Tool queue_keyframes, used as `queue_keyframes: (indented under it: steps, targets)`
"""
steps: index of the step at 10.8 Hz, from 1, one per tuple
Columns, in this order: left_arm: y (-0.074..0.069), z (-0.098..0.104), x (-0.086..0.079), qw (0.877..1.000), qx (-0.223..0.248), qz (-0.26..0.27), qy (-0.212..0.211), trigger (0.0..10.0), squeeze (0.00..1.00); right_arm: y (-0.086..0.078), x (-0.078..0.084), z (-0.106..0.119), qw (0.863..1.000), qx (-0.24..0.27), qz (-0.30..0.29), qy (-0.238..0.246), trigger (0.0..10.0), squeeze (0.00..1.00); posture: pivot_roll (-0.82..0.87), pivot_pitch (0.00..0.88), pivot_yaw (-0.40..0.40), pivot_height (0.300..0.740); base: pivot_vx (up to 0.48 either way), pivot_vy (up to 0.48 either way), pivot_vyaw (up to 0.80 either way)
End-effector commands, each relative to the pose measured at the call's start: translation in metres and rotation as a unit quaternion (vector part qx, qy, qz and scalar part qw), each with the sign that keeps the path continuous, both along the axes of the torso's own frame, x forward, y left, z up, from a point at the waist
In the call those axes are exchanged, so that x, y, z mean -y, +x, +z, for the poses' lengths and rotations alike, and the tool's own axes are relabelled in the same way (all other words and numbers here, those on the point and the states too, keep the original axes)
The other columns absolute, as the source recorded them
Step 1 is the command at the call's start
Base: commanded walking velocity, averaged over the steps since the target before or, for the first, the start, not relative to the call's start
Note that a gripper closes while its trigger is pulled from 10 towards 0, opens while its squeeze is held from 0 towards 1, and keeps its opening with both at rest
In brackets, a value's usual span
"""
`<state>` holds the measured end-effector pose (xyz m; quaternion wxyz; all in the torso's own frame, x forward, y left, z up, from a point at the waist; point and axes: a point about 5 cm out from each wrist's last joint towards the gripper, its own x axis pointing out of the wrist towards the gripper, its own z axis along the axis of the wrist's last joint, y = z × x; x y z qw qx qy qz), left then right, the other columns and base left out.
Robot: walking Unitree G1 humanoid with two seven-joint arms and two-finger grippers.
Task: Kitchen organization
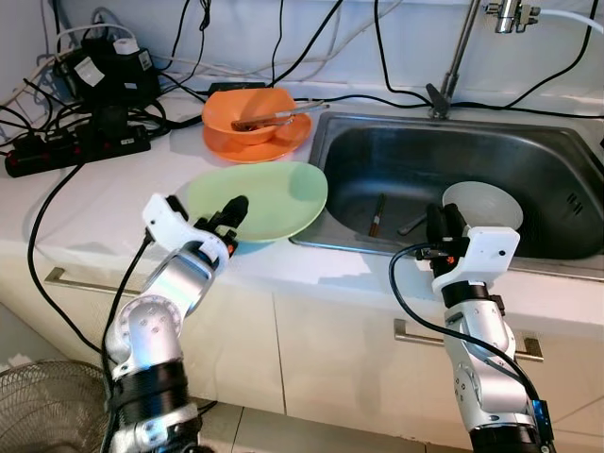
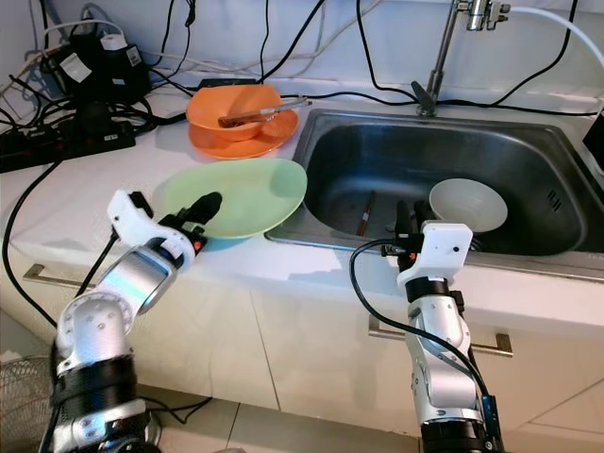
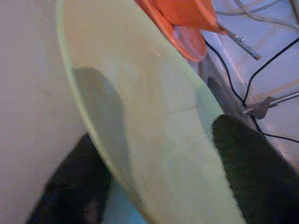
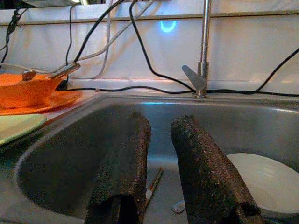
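Left claw (image 1: 226, 219) open around green plate (image 1: 269, 196) rim overhanging sink (image 1: 566, 203) edge; right claw (image 1: 444, 225) spread, empty.

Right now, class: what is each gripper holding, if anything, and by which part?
The left gripper holds nothing; its fingers are open around the green plate's near rim, one finger above and one below. The right gripper holds nothing; its fingers are open at the sink's front edge.

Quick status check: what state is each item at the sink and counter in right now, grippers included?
Green plate: on the counter, overhanging the sink edge, between the left gripper's open fingers at its near rim.
Left gripper: open around the plate's rim.
Right gripper: open, empty, at the sink's front edge.
White bowl: in the sink.
Orange bowl: on the orange plate, holding utensils.
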<state>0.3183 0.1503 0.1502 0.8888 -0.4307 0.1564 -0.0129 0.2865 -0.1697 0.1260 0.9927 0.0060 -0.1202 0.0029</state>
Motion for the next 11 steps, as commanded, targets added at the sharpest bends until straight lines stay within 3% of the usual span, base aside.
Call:
queue_keyframes:
  steps: [1,2,11]
  targets:
    - [-0.0004,-0.0143,0.0062,0.999,-0.036,-0.013,0.008,3.3,0.0,0.003,-0.0007,0.003,1.0,0.001,0.002,0.0,10.0,0.0,0.04,0.0,0.051,0.74,0.0,0.0,0.0]
    - [0.0012,-0.0145,0.0074,0.999,-0.034,-0.015,0.011,0.0,0.0,0.0031,-0.0004,0.0032,1.0,0.001,0.001,0.0,10.0,0.0,0.04,0.0,0.053,0.74,0.0,0.0,0.0]
    - [-0.0069,-0.0143,0.0027,0.999,-0.029,-0.003,0.016,0.0,0.0,0.0085,-0.004,0.0038,1.0,-0.003,0.008,-0.002,10.0,0.0,0.06,0.0,0.043,0.74,0.0,0.0,0.0]
